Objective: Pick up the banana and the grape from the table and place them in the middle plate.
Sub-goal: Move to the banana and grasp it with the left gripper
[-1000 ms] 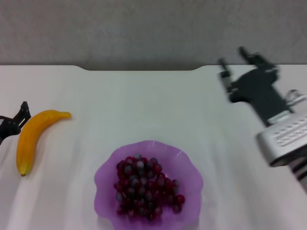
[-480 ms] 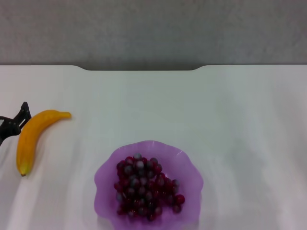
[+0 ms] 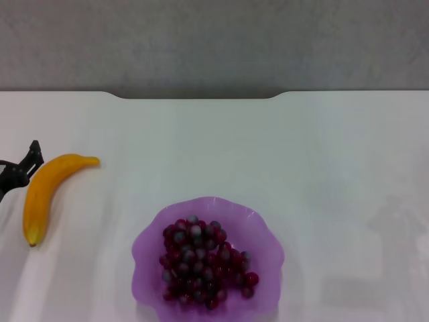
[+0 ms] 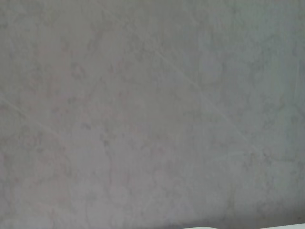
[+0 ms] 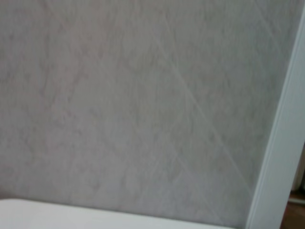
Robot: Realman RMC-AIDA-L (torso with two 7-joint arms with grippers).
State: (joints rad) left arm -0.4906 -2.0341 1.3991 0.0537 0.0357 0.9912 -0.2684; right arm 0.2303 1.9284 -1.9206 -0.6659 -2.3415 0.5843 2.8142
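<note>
The banana lies on the white table at the left, curved, its dark tip toward me. The grape bunch lies inside the purple scalloped middle plate at the front centre. My left gripper shows only as dark finger parts at the left edge of the head view, right beside the banana's far half. My right gripper is out of view. Both wrist views show a grey wall and a strip of table edge.
The table's far edge has a shallow notch, with a grey wall beyond. A faint shadow lies on the table at the right.
My right arm, over the table's far right a second ago, has left the head view. The left gripper, banana and plate have stayed put.
</note>
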